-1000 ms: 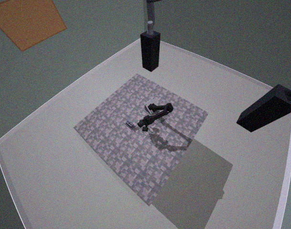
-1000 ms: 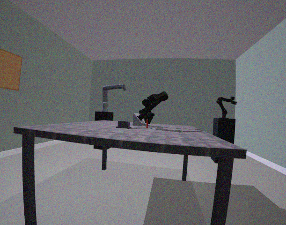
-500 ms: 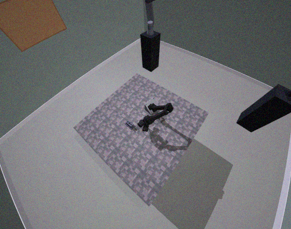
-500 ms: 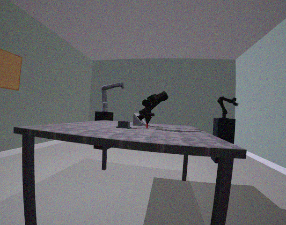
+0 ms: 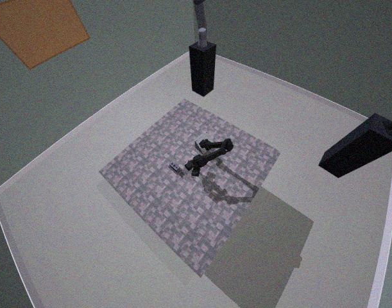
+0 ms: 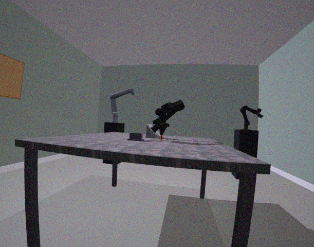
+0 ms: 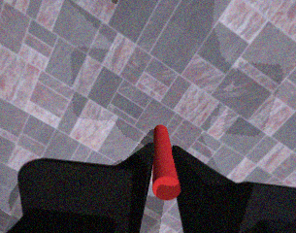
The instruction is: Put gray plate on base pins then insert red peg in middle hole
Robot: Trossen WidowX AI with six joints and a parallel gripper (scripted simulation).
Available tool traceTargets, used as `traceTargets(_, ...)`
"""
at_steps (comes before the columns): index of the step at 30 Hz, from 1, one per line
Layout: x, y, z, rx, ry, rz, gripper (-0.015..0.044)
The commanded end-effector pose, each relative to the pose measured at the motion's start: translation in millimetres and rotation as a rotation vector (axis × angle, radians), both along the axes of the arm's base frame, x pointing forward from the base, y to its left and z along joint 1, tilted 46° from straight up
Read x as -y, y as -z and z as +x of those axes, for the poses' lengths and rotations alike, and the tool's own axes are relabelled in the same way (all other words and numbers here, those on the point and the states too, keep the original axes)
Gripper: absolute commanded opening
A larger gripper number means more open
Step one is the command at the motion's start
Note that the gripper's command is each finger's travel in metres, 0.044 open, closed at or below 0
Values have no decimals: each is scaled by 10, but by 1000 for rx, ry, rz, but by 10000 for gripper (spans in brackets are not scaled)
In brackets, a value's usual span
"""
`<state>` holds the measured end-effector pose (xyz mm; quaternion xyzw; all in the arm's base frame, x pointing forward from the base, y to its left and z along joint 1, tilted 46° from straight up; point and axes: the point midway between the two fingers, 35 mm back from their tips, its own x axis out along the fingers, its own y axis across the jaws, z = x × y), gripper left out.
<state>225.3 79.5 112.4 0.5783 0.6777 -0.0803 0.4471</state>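
Observation:
The red peg [image 7: 164, 162] [image 6: 161, 137] stands upright on the patterned table top, and my gripper [image 7: 162, 149] [image 6: 161, 130] [image 5: 194, 171] is shut on it, the two dark fingers pressing its upper part from both sides. The base with the gray plate [image 5: 176, 168] [image 6: 135, 136] sits on the table a short way to the left of the gripper in the top and exterior views. It does not show in the wrist view. Whether the plate lies flat on the pins is too small to tell.
A pale wedge-shaped mount [image 6: 151, 131] [image 5: 199, 144] stands at the arm's foot behind the gripper. Black pedestals with other arms [image 5: 202, 67] [image 6: 245, 140] stand off the table. The table edge [image 6: 141, 156] is far from the peg.

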Motion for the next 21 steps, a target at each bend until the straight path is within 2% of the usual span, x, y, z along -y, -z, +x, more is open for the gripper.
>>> traceTargets(1, 112, -94, 33, 1, 16, -8, 0)
traceTargets(20, 560, -489, 13, -37, 50, -4, 0)
traceTargets(21, 472, -405, 13, -47, 55, -1, 0)
